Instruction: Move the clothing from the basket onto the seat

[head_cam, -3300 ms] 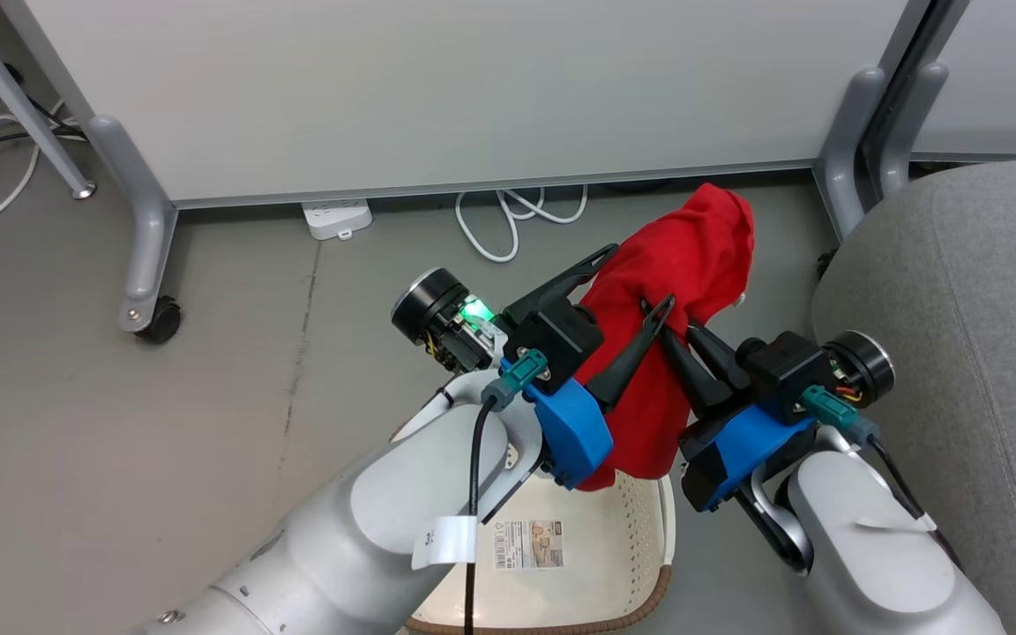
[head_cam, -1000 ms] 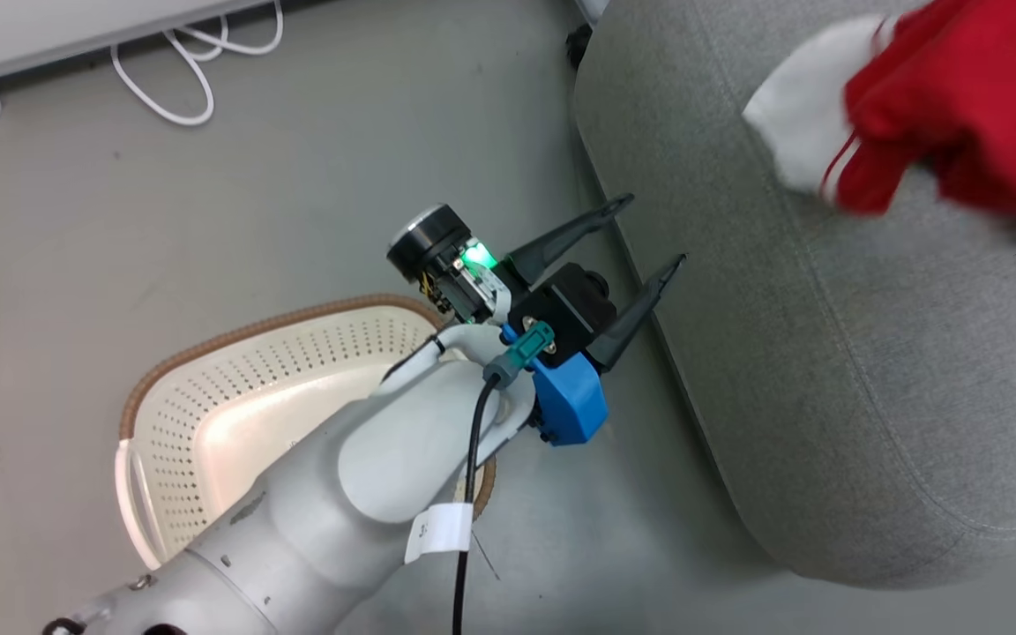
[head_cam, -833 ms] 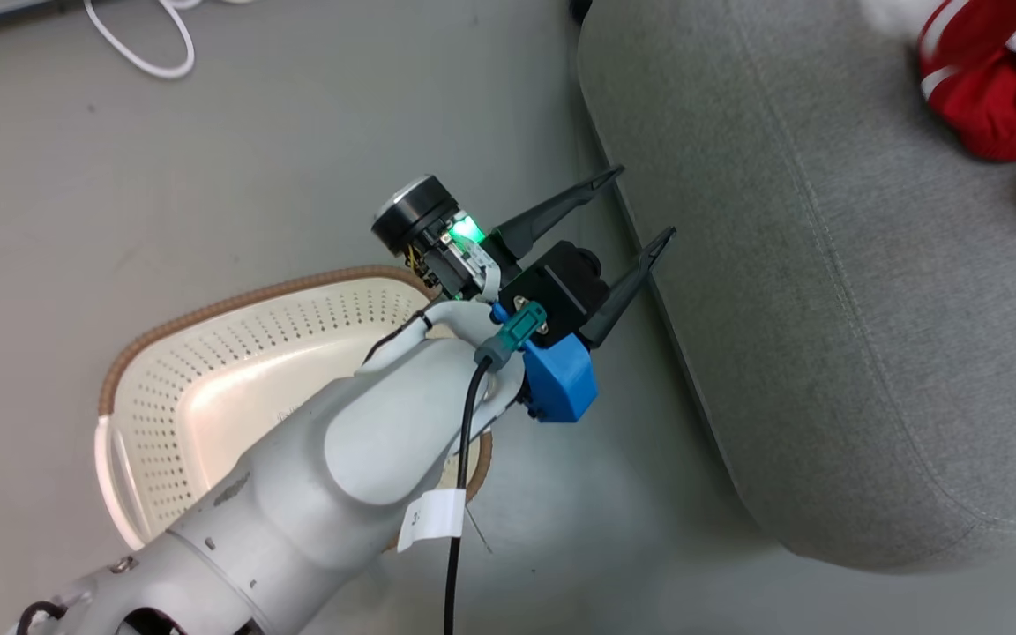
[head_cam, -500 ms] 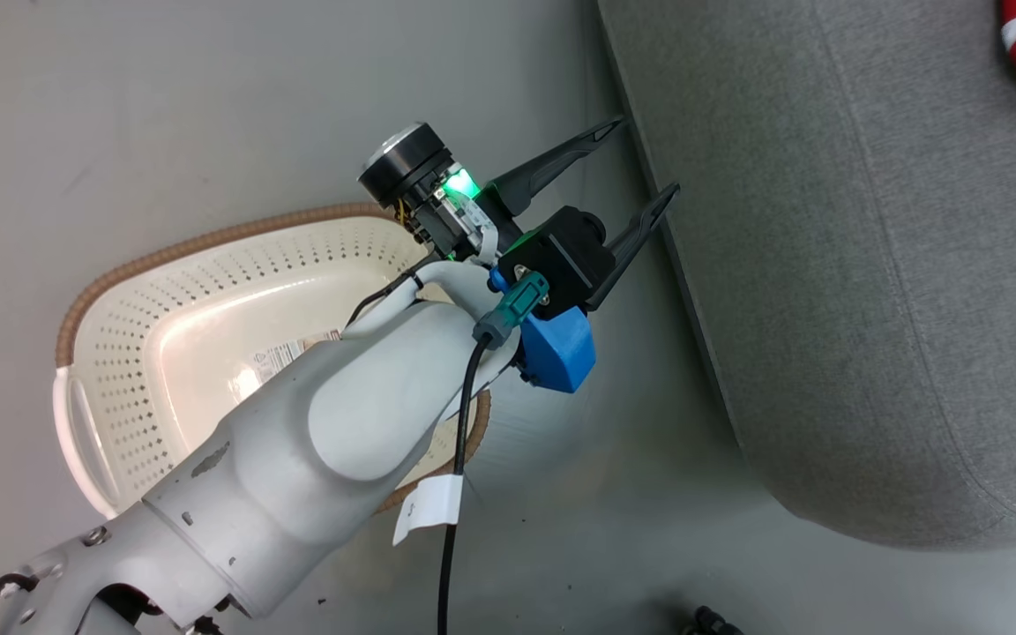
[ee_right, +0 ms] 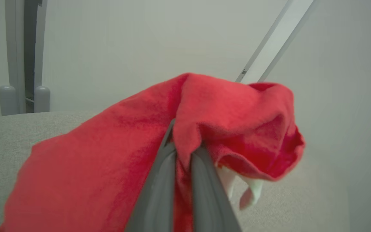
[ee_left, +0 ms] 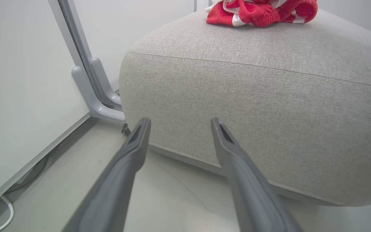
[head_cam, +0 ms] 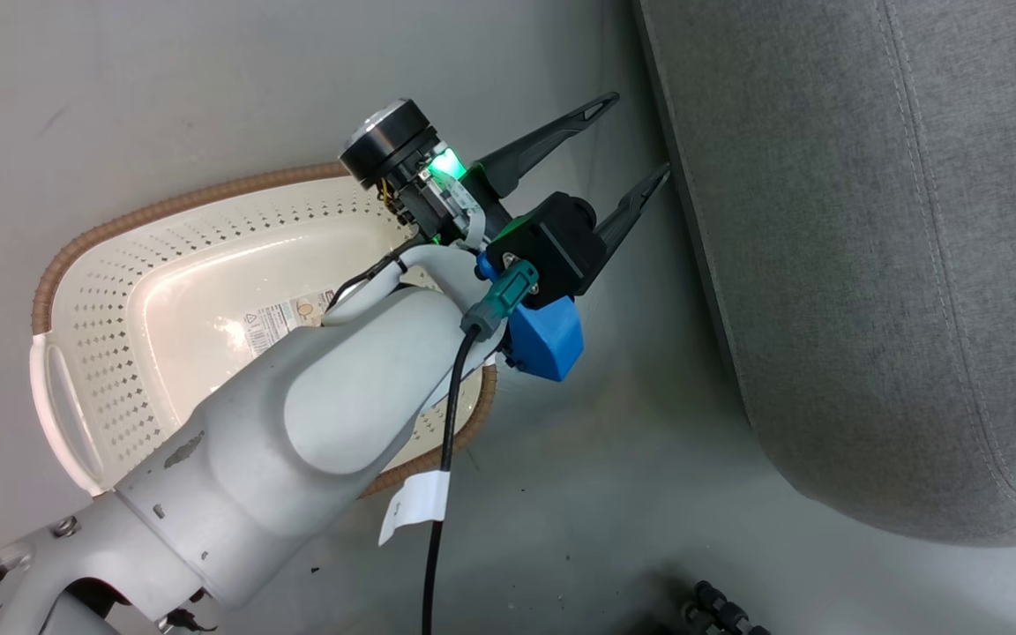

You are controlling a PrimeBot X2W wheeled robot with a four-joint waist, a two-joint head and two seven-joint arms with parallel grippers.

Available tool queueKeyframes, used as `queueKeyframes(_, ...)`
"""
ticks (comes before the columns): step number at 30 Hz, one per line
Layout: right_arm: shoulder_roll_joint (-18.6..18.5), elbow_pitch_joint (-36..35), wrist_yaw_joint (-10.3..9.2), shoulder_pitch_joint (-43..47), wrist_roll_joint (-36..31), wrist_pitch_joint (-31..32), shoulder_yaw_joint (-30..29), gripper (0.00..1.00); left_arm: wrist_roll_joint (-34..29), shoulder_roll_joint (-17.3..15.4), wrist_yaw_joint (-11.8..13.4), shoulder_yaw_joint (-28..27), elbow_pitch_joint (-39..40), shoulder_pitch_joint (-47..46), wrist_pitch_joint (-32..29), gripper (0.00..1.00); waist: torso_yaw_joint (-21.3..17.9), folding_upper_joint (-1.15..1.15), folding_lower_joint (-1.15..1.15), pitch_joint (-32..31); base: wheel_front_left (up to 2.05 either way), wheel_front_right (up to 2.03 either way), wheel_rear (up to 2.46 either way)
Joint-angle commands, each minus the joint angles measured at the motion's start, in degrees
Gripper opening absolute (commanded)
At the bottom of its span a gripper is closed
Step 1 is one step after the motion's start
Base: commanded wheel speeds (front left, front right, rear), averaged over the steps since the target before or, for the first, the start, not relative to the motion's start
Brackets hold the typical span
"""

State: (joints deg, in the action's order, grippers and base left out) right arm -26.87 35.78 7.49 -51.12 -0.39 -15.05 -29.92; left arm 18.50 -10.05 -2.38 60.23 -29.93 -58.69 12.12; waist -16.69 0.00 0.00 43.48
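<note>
The left gripper (head_cam: 640, 132) hangs empty, fingers spread wide, above the floor between the laundry basket (head_cam: 164, 208) and the side of the grey seat (head_cam: 870, 265). The right gripper (ee_right: 183, 146) is pinched tight on a fold of red clothing (ee_right: 92, 161) over the seat's top. Red-and-white garments (ee_left: 259, 11) lie bunched on the seat's far part

We record the left tool (head_cam: 636, 132) with its fingers spread wide and nothing between them, above the floor (head_cam: 164, 88), between the basket (head_cam: 164, 207) and the seat (head_cam: 870, 265). A label (head_cam: 283, 313) lies inside the basket's bottom.
</note>
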Motion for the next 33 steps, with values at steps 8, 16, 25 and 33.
queueKeyframes(8,1.98,6.27,0.00,-1.93,-0.47,-0.20,0.18,0.14,-0.12,-1.78,0.71,0.47,1.74,-1.01,-1.03,1.00,-0.25,0.00,0.00,0.68,0.00,0.00,0.00)
queueKeyframes(16,1.99,3.54,0.00,2.98,1.60,-0.20,0.09,1.00,0.65,-1.29,1.29,0.63,1.84,0.57,-0.24,1.00,-0.40,0.00,0.00,-2.27,0.00,0.00,0.00)
queueKeyframes(25,5.26,-6.75,0.01,13.81,2.65,-0.20,-0.64,1.00,3.35,-0.56,2.50,-0.98,-0.08,4.98,2.26,1.00,-1.03,0.00,0.00,-10.11,0.00,0.00,0.00)
queueKeyframes(33,9.68,-17.66,0.01,20.35,1.20,-0.19,7.75,1.00,5.87,-0.06,5.06,-7.24,1.12,10.81,3.10,1.00,1.45,0.00,0.00,-19.19,0.00,0.00,0.00)
